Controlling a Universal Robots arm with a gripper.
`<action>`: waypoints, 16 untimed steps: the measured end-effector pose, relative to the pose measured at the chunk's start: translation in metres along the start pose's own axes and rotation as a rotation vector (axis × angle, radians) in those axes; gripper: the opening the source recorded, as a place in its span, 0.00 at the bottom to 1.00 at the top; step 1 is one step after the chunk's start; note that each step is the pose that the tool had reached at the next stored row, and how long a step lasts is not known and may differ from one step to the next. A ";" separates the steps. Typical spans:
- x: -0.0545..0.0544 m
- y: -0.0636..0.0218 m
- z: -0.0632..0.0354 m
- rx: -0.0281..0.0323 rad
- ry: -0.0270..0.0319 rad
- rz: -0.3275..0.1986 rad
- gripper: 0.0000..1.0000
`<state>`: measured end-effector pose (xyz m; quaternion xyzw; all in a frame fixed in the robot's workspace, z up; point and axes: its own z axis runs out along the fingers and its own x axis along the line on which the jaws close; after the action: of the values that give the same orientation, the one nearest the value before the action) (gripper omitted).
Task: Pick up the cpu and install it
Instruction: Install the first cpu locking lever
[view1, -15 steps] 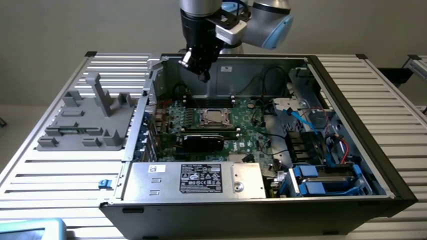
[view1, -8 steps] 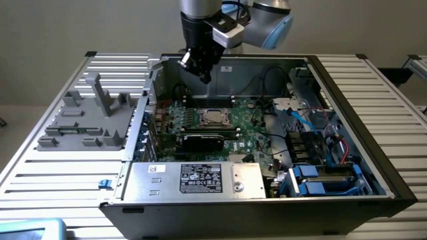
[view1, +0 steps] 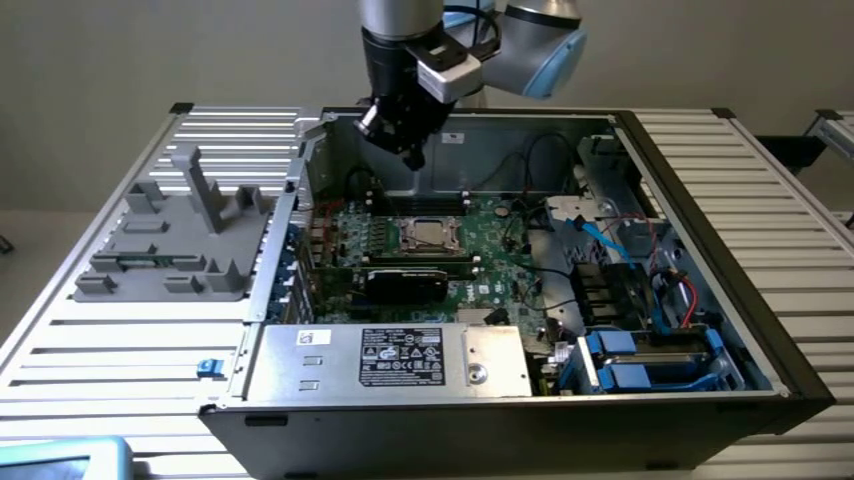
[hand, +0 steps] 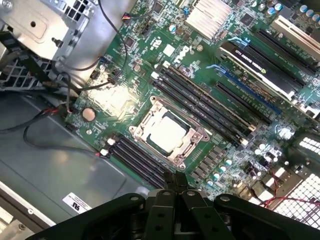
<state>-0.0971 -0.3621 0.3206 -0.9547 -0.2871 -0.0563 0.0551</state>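
The open case (view1: 534, 440) on the table (view1: 747, 200) is seen whole in the exterior view. It is looked at from high up and a bit far back, at a slant down. The arm (view1: 400, 20) is seen above the back of the case.

In the wrist view the green board (hand: 140, 80) is looked at from close up, almost straight down, past the gripper (hand: 175, 181).

The part of the board around the cpu (hand: 167, 134) is shared by both views. It is shown small in the exterior view and big in the wrist view.
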 end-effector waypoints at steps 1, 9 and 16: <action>0.000 0.0000 0.0002 -0.0024 0.0014 0.017 0.11; 0.000 0.0001 0.0012 -0.0214 0.0115 0.152 0.11; 0.000 0.0001 0.0017 -0.0301 0.0161 0.214 0.11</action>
<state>-0.0971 -0.3620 0.3189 -0.9801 -0.1822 -0.0621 0.0488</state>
